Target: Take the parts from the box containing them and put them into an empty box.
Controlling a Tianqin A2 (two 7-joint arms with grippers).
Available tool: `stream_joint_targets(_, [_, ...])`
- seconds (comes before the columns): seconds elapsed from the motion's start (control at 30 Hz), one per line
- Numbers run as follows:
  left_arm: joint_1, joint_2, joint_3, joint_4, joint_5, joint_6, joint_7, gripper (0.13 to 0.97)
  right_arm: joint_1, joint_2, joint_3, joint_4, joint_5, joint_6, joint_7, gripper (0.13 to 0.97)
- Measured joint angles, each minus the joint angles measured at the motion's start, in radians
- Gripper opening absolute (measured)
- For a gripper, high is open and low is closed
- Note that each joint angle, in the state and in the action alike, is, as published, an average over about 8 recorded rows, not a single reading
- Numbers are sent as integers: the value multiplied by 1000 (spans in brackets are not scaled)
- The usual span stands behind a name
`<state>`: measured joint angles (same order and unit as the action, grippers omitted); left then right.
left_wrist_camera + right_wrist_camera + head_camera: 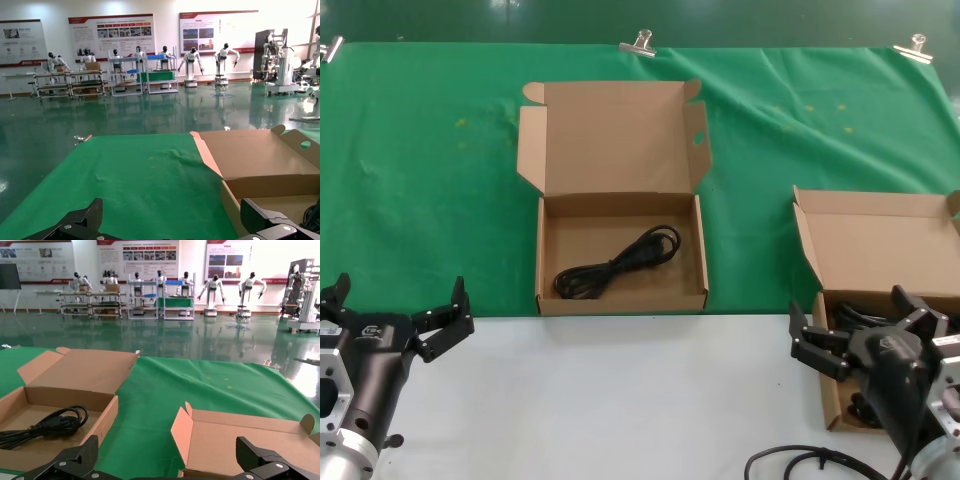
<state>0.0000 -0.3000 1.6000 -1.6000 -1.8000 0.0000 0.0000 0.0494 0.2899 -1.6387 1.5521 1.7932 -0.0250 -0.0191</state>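
Ref. landmark: the centre box [620, 255], squarish cardboard mailer w/ tall lid and broad slotted side flaps, standing open on the green cloth [420, 170].

Findings:
- Centre box is the receiving box. One black power cord [617, 262] already lies on its floor, stretched diagonally. Same cord seen in right wrist view [47, 425].
- Source box [880, 300] sits well to the right of centre box, at cloth edge, lid w/ thin flaps up. Dark cords inside [850, 318], mostly masked by the arm; count cannot be told.
- Right gripper [865, 335] hangs over front part of source box, claw spread wide, nothing in it.
- Left gripper [400, 315] is parked left of and nearer than centre box, over the white table [620, 400]; claw wide, empty.
- Loose black cable [800, 465] on white surface, nearer than source box; purpose unknown.

Assessment: step in hand appears to be next pick from source box, right arm.

Recommendations for doing it well:
- Drop straight down inside walls; keep claw clear of front wall and lid.
- Close across bundled middle of one cord, not plug end, so loops don't trail.
- Lift high enough to clear wall before moving toward centre box.
- Release beside existing cord, not on it.

Risk: neighbouring cord may snag and lift w/ it.
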Motion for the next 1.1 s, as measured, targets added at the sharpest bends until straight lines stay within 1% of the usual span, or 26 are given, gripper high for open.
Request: stream_joint_targets(1.1, [0,0,0,0,0,0,0,966,0,0,0,0,0,0,0,966])
